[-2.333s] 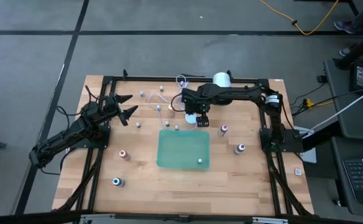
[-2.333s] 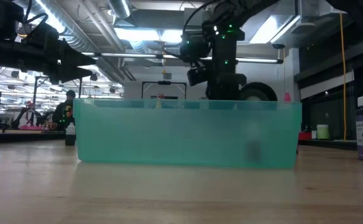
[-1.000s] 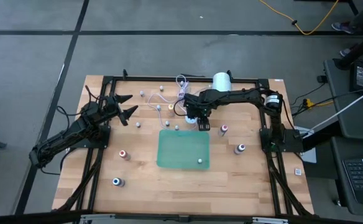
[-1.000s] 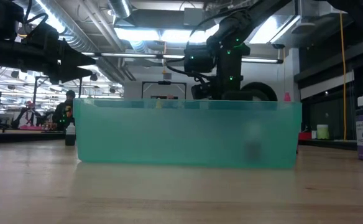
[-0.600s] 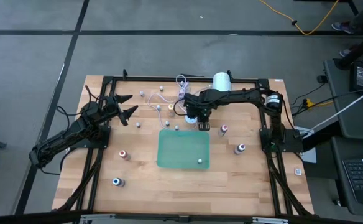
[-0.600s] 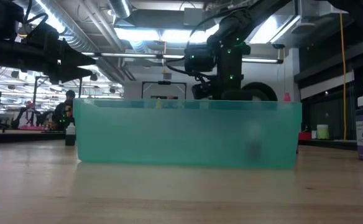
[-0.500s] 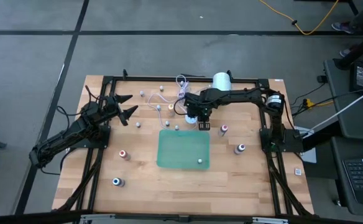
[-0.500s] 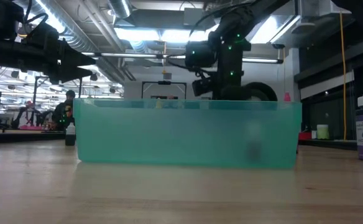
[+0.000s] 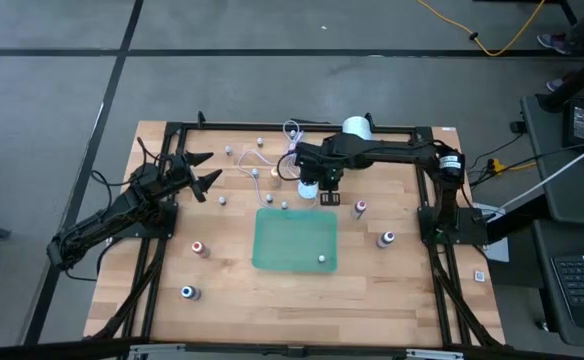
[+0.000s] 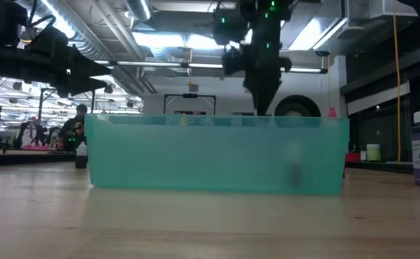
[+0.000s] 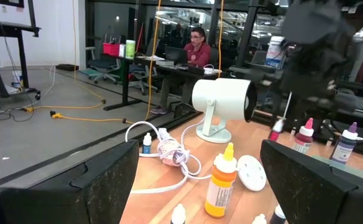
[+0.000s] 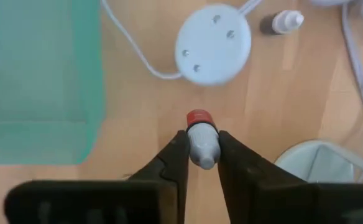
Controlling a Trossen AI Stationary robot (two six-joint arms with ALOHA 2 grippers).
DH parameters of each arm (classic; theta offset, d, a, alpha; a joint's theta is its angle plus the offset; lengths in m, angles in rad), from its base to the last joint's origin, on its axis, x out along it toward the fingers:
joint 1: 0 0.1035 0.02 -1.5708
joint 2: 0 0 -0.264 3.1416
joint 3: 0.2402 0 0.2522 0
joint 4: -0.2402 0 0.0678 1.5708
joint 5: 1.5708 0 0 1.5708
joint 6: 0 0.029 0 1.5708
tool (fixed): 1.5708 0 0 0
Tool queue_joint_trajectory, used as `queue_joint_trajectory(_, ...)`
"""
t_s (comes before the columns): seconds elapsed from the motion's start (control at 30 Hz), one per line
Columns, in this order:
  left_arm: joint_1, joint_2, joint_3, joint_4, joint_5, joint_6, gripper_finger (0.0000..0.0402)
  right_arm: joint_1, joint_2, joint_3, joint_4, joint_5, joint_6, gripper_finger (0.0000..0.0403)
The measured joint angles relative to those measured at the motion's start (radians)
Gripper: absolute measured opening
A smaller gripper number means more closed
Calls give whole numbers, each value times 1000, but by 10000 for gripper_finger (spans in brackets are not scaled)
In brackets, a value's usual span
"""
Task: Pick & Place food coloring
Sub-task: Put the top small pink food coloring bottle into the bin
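My right gripper (image 12: 200,146) hangs pointing down just beyond the far edge of the green tray (image 9: 292,235) and is shut on one food coloring bottle (image 12: 200,138), a small red bottle with a white cap. Other food coloring bottles stand on the table: pink-topped (image 9: 360,208), violet (image 9: 387,239), red (image 9: 199,247) and blue (image 9: 188,292). One small bottle (image 9: 322,259) stands inside the tray. My left gripper (image 9: 212,167) waits open at the table's far left, pointing level. My right gripper pinches the bottle's white cap (image 12: 201,154) between its two fingers, coming from above and pointing down. The red body (image 12: 198,118) sticks out past the fingertips. The bottle is lifted clear of the table.
A white round disc (image 9: 307,188) on a thin cable lies right beside my right gripper. A large white cylinder (image 9: 357,127) and several tiny bottles stand along the far side. The table's near half holds the blue and red bottles.
My right gripper has risen beside the tray's far edge, carrying the white-capped bottle up clear of the wood. Its fingers still point down.
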Motion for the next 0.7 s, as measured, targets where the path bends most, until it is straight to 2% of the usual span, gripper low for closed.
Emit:
queue_joint_trajectory(0.2, 0, 0, 0, 0, 0, 0, 333, 71, 0, 115, -84, -1, 100, 64)
queue_joint_trajectory(0.4, 0, 0, 0, 0, 0, 0, 333, 161, 0, 196, -113, -2, 284, 72)
queue_joint_trajectory(0.7, 0, 0, 0, 0, 0, 0, 333, 314, 0, 160, -93, -32, 488, 71)
